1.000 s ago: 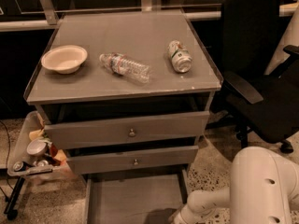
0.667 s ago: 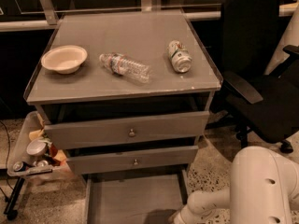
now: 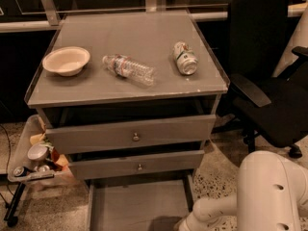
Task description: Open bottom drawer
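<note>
The grey cabinet (image 3: 127, 93) has three drawers. The bottom drawer (image 3: 137, 203) stands pulled far out toward me, and its plain grey inside shows. Its front panel and knob are cut off by the lower edge of the view. The middle drawer (image 3: 139, 163) and the top drawer (image 3: 132, 134) are each pulled out slightly, and each shows a small round knob. My white arm (image 3: 211, 208) reaches down from the right to the open drawer's right front. My gripper (image 3: 166, 224) is out of view below the lower edge, and a dark shadow lies over the drawer's front part.
On the cabinet top lie a cream bowl (image 3: 66, 60), a plastic bottle (image 3: 129, 69) on its side and a can (image 3: 185, 57) on its side. A black office chair (image 3: 269, 88) stands to the right. A cart with clutter (image 3: 36, 155) stands to the left.
</note>
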You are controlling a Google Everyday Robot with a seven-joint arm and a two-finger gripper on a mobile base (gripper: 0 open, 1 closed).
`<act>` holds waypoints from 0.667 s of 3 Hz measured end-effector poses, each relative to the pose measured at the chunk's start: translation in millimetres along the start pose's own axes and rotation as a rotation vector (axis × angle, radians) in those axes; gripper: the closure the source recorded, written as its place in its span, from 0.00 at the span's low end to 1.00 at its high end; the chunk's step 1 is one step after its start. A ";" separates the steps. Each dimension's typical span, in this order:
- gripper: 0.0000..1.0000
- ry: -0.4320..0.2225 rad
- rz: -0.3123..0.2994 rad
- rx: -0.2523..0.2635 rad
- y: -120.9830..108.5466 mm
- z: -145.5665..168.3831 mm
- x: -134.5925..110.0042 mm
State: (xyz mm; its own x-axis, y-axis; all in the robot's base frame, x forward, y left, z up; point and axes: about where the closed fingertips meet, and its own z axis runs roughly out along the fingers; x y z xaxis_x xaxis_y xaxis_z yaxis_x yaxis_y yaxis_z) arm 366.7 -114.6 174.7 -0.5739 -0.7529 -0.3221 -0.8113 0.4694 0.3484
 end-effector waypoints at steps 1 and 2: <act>0.35 0.000 0.000 0.000 0.0 0.0 0.0; 0.12 0.000 0.000 0.000 0.0 0.0 0.0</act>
State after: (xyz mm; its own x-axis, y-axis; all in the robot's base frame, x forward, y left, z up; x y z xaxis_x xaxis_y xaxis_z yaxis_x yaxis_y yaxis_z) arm 366.6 -114.6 174.7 -0.5739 -0.7529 -0.3221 -0.8113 0.4694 0.3485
